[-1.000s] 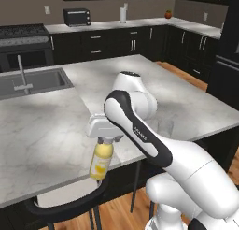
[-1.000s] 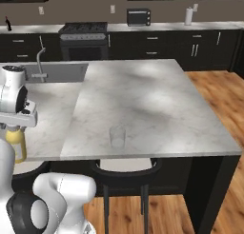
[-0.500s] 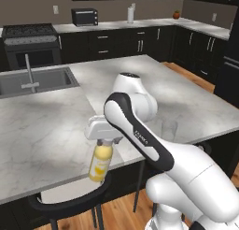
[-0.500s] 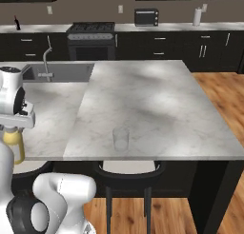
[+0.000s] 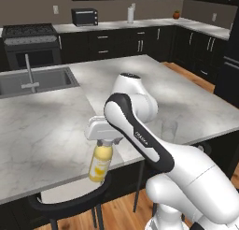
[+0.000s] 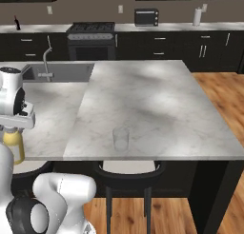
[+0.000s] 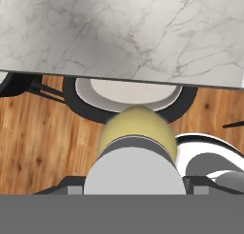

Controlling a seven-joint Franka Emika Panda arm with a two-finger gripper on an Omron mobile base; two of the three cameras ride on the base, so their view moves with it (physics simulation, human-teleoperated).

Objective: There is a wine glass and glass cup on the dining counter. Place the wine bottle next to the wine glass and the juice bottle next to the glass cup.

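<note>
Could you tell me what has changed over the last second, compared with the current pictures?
The base has driven, so the whole scene has shifted in both base views. The end effector stays shut on the juice bottle, held off the counter's edge. The glass cup has not moved.

Glossy white arm (image 5: 140,131) segments, dark joints, small white lettering.
</note>
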